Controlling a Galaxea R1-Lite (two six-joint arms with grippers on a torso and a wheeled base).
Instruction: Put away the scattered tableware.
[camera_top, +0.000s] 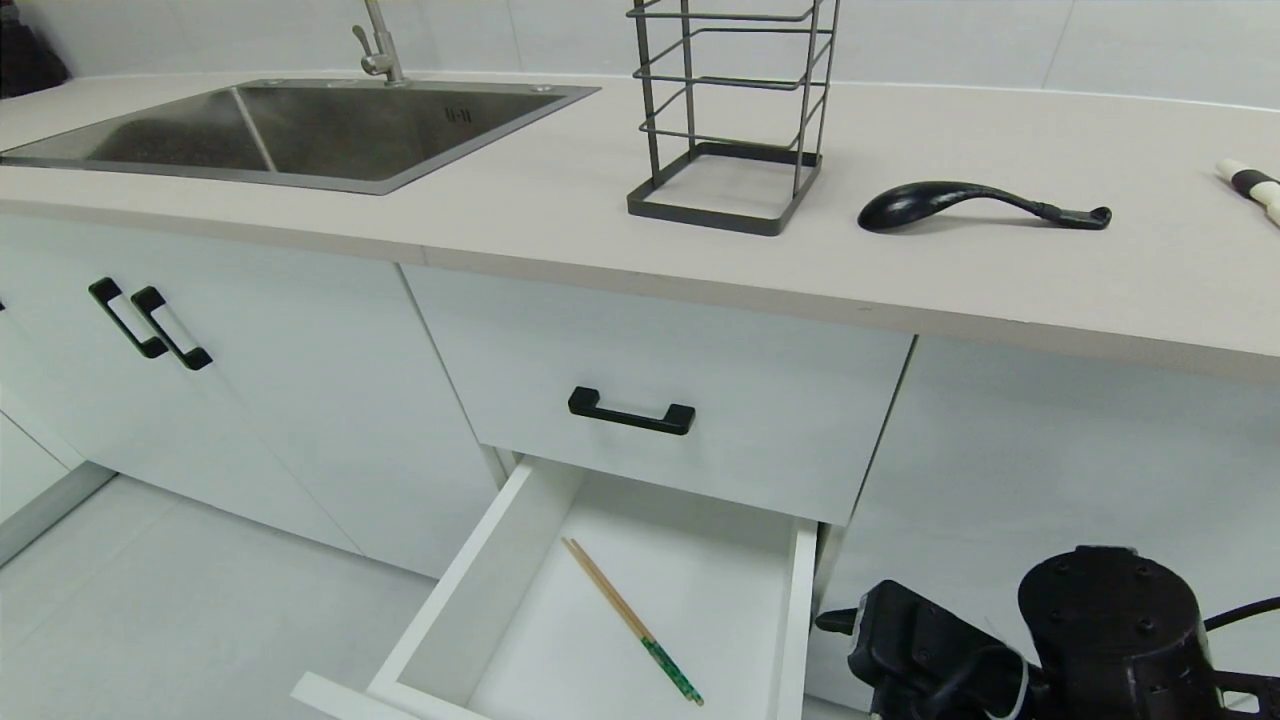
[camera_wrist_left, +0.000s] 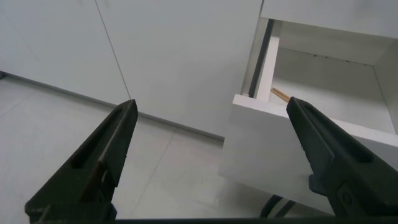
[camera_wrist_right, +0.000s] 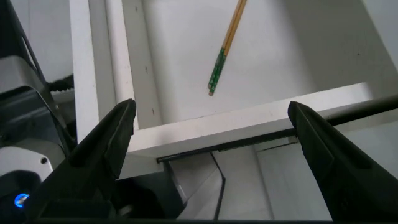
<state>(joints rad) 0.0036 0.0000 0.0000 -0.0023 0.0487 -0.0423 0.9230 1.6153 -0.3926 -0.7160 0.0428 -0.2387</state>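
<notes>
A pale countertop (camera_top: 1000, 130) runs along a white tiled wall, with a steel sink (camera_top: 350, 130) and its faucet (camera_top: 378, 45) set in at the robot's left. Near the middle stands a dark wire rack (camera_top: 700, 220). A black spoon (camera_top: 905, 205) lies bowl-down just to its right, and a white-handled utensil (camera_top: 1250, 183) lies at the far right edge. Below are white cabinet doors with black handles (camera_top: 150, 320), a closed drawer (camera_top: 700, 350), and under it an open drawer (camera_top: 500, 570) over a grey tiled floor (camera_top: 200, 620). A pair of chopsticks (camera_top: 630, 620) lies diagonally on the open drawer's bottom. The left gripper (camera_wrist_left: 210, 106) hangs low beside that drawer's outer corner, fingers spread wide and holding nothing. The right gripper (camera_wrist_right: 211, 106) hovers by the drawer's right side wall, also spread wide and touching nothing.
</notes>
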